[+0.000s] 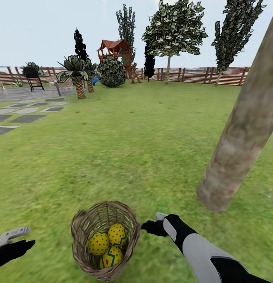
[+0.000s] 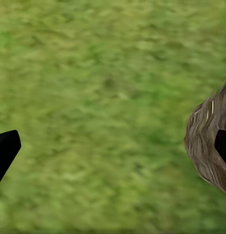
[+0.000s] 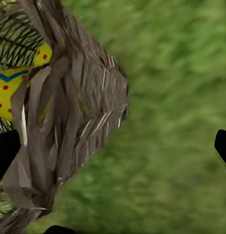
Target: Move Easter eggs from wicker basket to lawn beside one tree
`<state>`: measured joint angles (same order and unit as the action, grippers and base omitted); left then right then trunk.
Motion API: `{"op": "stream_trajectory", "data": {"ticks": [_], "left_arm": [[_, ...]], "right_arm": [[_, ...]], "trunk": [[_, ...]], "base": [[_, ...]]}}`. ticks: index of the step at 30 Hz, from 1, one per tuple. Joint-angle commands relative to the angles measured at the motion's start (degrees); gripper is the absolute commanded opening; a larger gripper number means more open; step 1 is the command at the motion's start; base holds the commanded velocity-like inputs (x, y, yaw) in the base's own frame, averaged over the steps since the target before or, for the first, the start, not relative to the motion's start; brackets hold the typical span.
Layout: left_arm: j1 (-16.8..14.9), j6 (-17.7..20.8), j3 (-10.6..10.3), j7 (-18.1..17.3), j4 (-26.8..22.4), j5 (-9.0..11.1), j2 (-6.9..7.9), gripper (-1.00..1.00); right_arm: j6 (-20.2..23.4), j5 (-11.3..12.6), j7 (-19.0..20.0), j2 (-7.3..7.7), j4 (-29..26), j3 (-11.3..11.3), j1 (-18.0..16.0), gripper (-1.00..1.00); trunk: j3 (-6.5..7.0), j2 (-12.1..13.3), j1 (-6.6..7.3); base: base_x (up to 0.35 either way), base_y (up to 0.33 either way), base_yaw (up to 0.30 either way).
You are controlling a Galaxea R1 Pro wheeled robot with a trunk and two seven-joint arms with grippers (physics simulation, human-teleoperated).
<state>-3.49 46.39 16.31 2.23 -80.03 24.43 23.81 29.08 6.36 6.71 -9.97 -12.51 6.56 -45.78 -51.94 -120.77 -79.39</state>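
Observation:
The wicker basket stands on the lawn close in front of me. Inside it lie three Easter eggs, yellow with red dots and blue zigzags: one on the left, one on the right and one nearest me. My right gripper is open, its tips at the basket's right rim. In the right wrist view the basket's wall is very close between the spread fingers, with an egg showing through. My left gripper hangs open over grass to the basket's left; the basket is by one finger.
A thick leaning tree trunk rises from the grass just right of and beyond the basket. Grey stepping stones lie far left. A short palm, a round bush, a playhouse and the slat fence stand far back.

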Motion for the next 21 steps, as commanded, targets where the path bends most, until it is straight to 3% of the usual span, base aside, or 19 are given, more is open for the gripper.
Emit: {"op": "stream_trajectory", "data": {"ticks": [1, 21], "left_arm": [[-0.03, 0.28, 0.04, 0.23, -0.05, 0.44, 0.01, 1.0], [-0.04, 0.36, 0.04, 0.17, 0.21, 0.44, 0.08, 1.0]], "right_arm": [[-0.69, 0.15, -0.07, -0.03, -0.08, 0.44, -0.01, 1.0], [-2.13, 0.21, -0.71, 0.04, -0.21, 0.64, -0.01, 1.0]], "trunk": [[0.13, 0.39, 0.23], [3.72, 8.41, 4.63]], "base": [[0.0, 0.0, 0.0], [0.0, 0.0, 0.0]]}}
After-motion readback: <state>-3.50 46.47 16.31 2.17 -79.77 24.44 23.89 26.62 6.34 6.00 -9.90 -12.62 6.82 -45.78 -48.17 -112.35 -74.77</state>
